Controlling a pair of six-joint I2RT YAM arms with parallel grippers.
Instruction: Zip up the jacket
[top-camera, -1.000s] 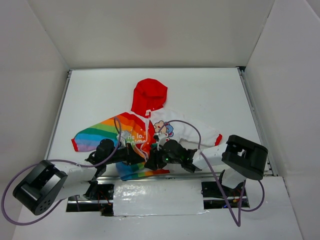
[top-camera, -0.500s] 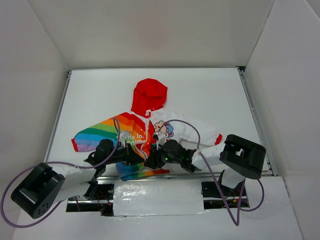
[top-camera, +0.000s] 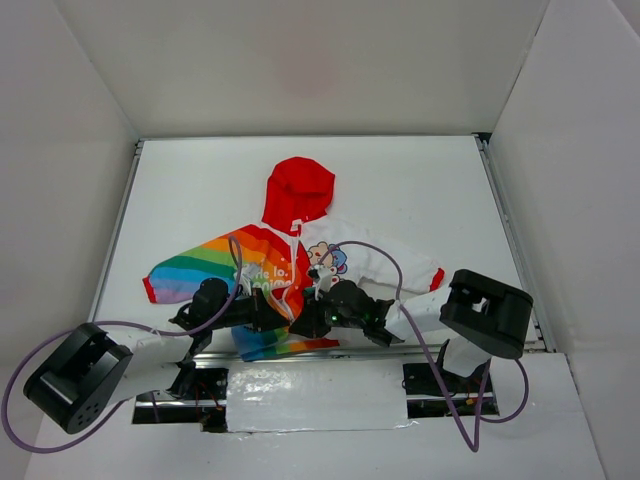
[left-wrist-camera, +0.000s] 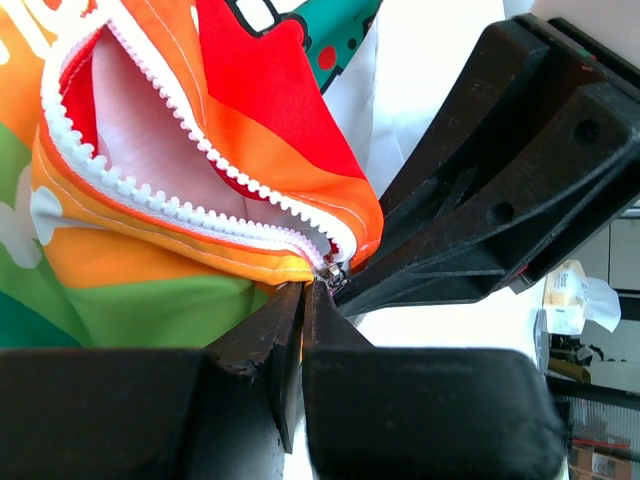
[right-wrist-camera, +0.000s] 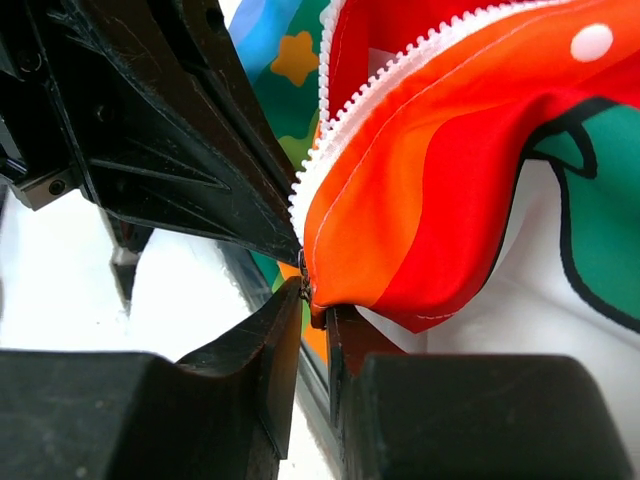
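The jacket (top-camera: 290, 260) lies flat on the white table with its red hood (top-camera: 299, 189) pointing away; the rainbow half is on the left and the white cartoon half on the right. Its white zipper (left-wrist-camera: 180, 205) gapes open above the bottom end. My left gripper (top-camera: 283, 313) (left-wrist-camera: 304, 290) is shut on the orange hem just beside the small metal zipper slider (left-wrist-camera: 333, 275). My right gripper (top-camera: 306, 320) (right-wrist-camera: 314, 305) meets it from the other side, shut on the bottom corner of the jacket (right-wrist-camera: 400, 230) at the zipper's end. The two grippers' tips nearly touch.
The jacket's lower hem hangs at the table's near edge (top-camera: 330, 352), right above the arm bases. A purple cable (top-camera: 370, 248) loops over the white half of the jacket. White walls enclose the table on three sides.
The left gripper stays clamped at the jacket's bottom hem, and the right gripper has closed there. The left arm's elbow has shifted slightly; the jacket has hardly moved.
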